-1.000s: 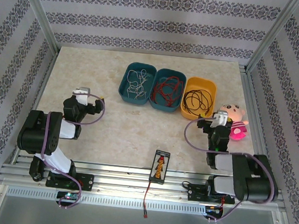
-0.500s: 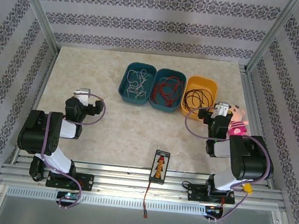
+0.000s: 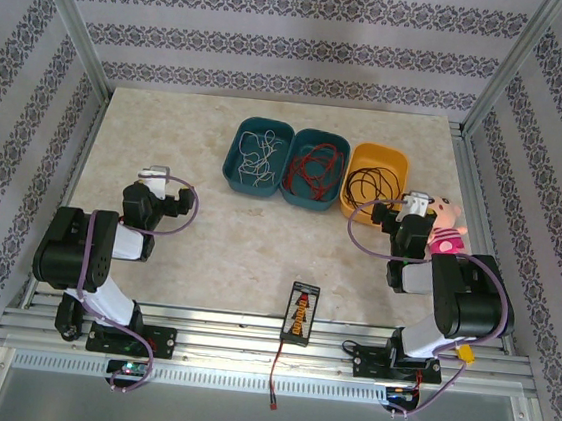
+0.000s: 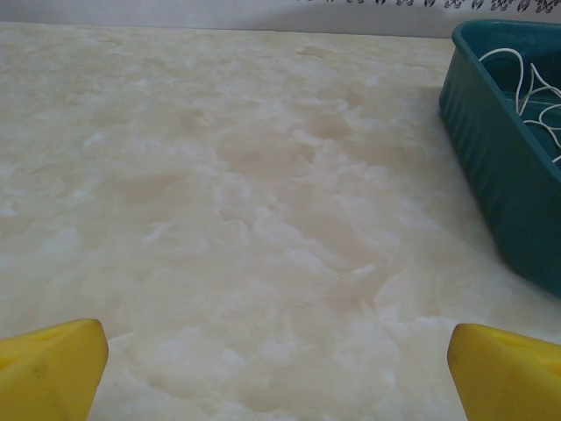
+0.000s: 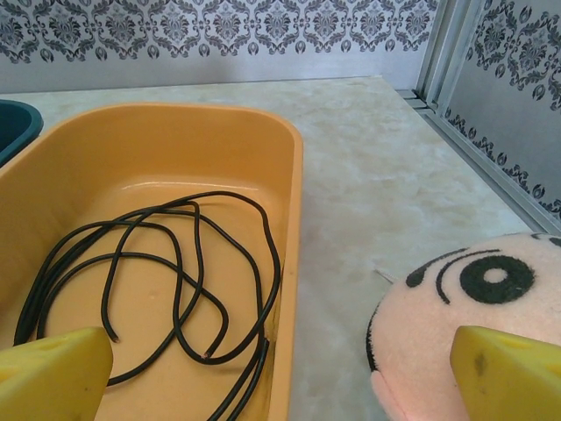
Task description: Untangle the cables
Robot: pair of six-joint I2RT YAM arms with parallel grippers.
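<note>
Three cables lie apart, each in its own tray at the back of the table. The whitish cable point(image 3: 256, 156) is in the left teal tray point(image 3: 233, 165), also in the left wrist view point(image 4: 530, 83). The red cable point(image 3: 316, 166) fills the middle teal tray point(image 3: 292, 200). The black cable point(image 3: 369, 186) point(image 5: 175, 272) coils loosely in the orange tray point(image 3: 399, 163) point(image 5: 294, 210). My left gripper point(image 3: 154, 175) point(image 4: 279, 373) is open above bare table, left of the teal tray point(image 4: 504, 184). My right gripper point(image 3: 418, 203) point(image 5: 280, 373) is open, straddling the orange tray's right rim.
A pink plush toy point(image 3: 446, 228) point(image 5: 473, 324) lies just right of the orange tray, close to my right fingers. A small black device point(image 3: 299, 313) with a red lead sits at the near edge. Metal frame rails and patterned walls enclose the table.
My right arm has swung up and carried its gripper a little farther back, toward the orange tray's right rim. The left arm has hardly moved. Both grippers stayed open.
</note>
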